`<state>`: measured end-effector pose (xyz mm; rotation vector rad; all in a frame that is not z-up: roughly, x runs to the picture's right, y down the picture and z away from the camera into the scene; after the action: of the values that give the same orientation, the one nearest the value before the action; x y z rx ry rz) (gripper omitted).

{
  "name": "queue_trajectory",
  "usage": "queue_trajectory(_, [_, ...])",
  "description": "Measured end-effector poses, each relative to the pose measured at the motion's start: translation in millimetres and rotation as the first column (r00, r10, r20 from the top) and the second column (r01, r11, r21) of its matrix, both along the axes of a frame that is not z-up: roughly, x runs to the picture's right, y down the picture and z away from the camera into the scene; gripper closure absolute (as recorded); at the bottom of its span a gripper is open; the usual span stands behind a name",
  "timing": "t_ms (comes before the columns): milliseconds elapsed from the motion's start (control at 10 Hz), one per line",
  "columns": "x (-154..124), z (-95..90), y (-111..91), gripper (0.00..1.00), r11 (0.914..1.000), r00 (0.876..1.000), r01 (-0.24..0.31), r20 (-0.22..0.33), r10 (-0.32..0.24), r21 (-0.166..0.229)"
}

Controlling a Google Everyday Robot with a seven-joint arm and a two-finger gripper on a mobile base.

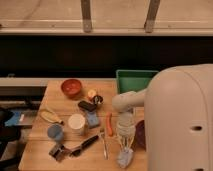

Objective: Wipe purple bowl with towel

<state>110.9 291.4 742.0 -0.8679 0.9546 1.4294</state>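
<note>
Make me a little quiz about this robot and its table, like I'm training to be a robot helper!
1. True or false: the green plastic bin sits at the wooden table's far edge.
2. The robot's gripper is: A) inside the bin B) just above the pale blue towel, near the table's front edge C) off the table.
3. Fill in: the round bowl partly hidden by the robot's white body is coloured ____.
Key: 1 true; 2 B; 3 purple.
</note>
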Motion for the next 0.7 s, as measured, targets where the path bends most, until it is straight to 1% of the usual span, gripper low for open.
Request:
queue_trajectory(100, [-4.0, -8.2, -15.8, 1.00, 0.9990, 1.000, -0.006, 0.014, 0.006, 0.044])
queue_trajectory(200, [-6.0, -16.3, -33.2, 1.00, 0.9957, 0.999, -0.020, 0.032, 0.017, 0.090])
queue_trajectory(300, [-6.6, -26.8, -58.4, 1.00, 0.9874, 0.998, -0.040, 0.050, 0.033, 0.153])
queue_trajectory(400, [-5.4, -33.2, -77.0, 1.00, 0.9776, 0.998, -0.048, 0.052, 0.038, 0.205])
queue_trajectory(500, [1.4, -37.9, -104.5, 1.00, 0.9588, 0.998, -0.063, 0.029, 0.057, 0.277])
queue_trajectory(600, [13.3, -37.1, -125.4, 1.00, 0.9436, 0.997, -0.078, 0.000, 0.082, 0.322])
queue_trajectory(700, [26.4, -34.4, -137.4, 1.00, 0.9334, 0.994, -0.086, -0.027, 0.101, 0.348])
